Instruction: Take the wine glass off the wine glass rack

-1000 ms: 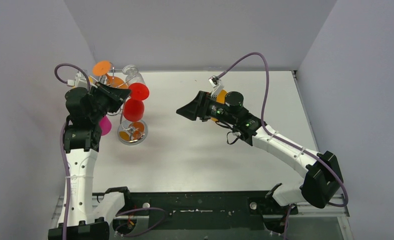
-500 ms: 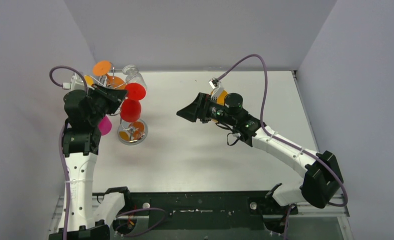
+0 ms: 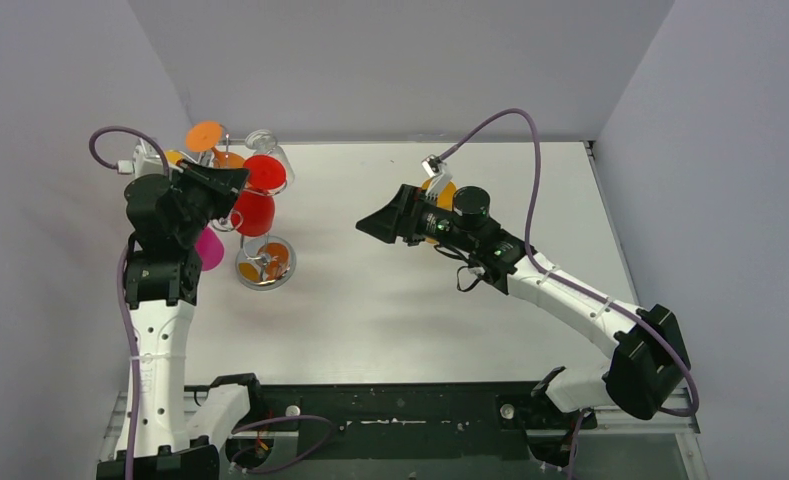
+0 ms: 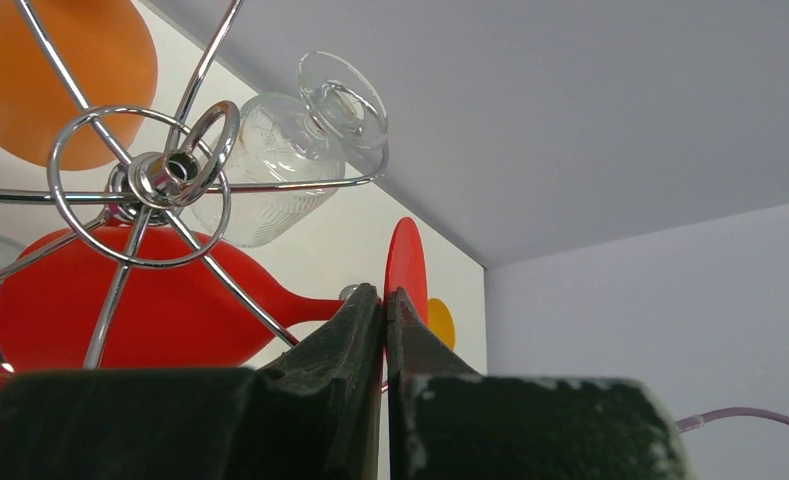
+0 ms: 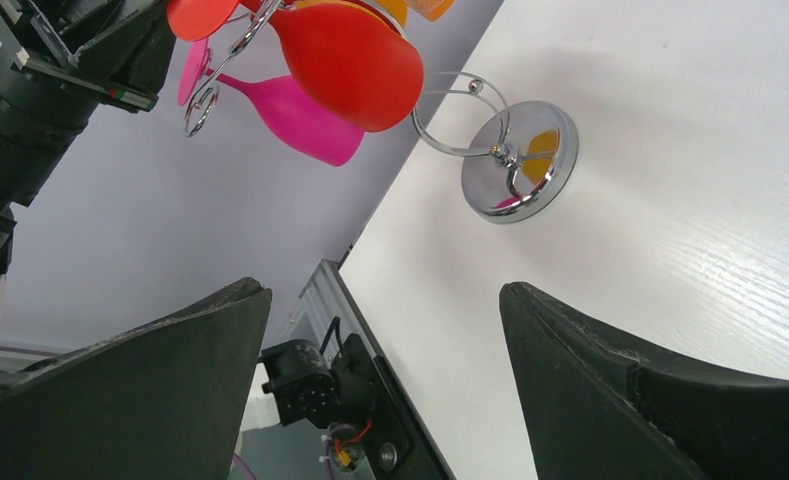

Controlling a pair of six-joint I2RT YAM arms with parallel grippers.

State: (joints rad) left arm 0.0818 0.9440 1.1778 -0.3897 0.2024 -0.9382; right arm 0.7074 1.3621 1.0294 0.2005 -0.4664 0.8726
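- Left gripper (image 4: pixel 383 295) is clenched, fingertips pinched on the rim of the red wine glass's foot.
- That glass hangs upside down at the top of the wine glass rack (image 4: pixel 140 185), with wire arms crossing its bowl.
- A clear glass (image 4: pixel 270 170), a pink glass (image 5: pixel 300 115) and an orange glass (image 4: pixel 70 70) also hang there.
- Right gripper (image 5: pixel 385 290) is spread wide and holds nothing, above the table (image 3: pixel 390 300), well apart from the rack's round base.

Bare table (image 3: pixel 390 300) lies right of the wine glass rack (image 3: pixel 264 265). The red wine glass (image 3: pixel 253 212) and other glasses (image 3: pixel 210 250) crowd its top, near the left wall (image 3: pixel 60 120).
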